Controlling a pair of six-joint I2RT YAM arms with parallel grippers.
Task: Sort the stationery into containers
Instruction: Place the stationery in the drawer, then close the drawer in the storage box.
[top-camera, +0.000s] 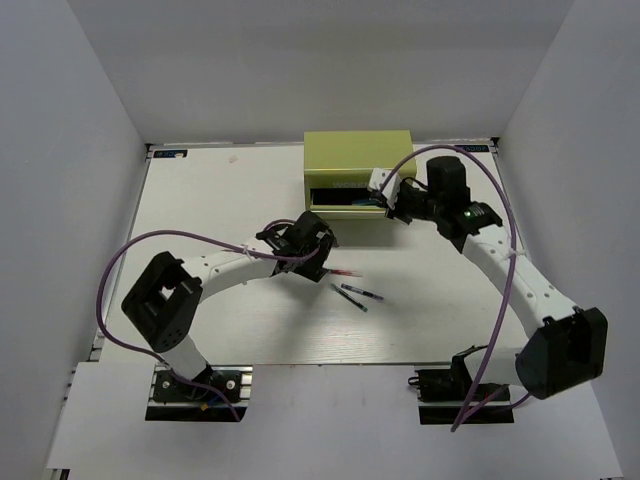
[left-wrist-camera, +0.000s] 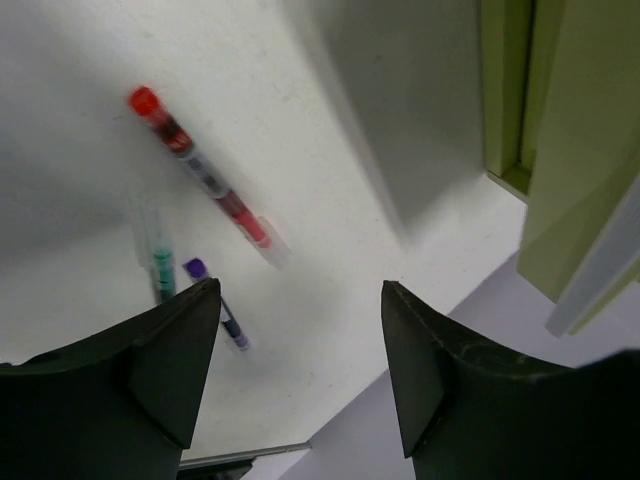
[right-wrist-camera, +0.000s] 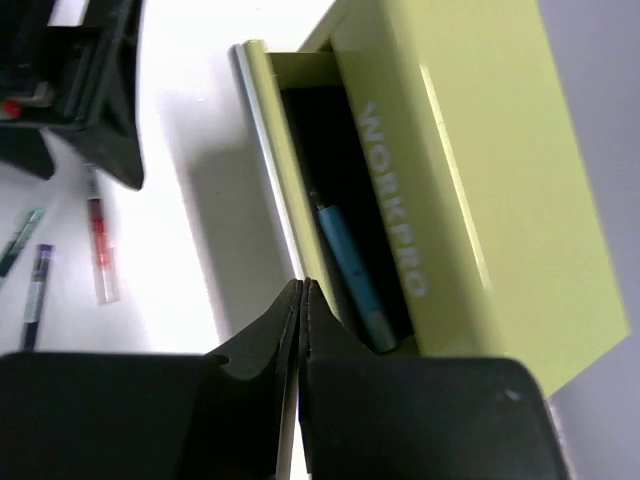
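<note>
The olive-green chest stands at the back, and a drawer is pulled open. The light-blue marker lies inside that drawer. My right gripper is shut, with its tips at the drawer's front rim, near the drawer's right end. My left gripper is open and empty above the table, just in front of the chest. The red-and-white pen and two dark pens lie on the table beyond it. They also show in the top view.
White walls close in the table on the left, back and right. The left arm's wrist is close to the drawer's left end. The chest front bears pale lettering.
</note>
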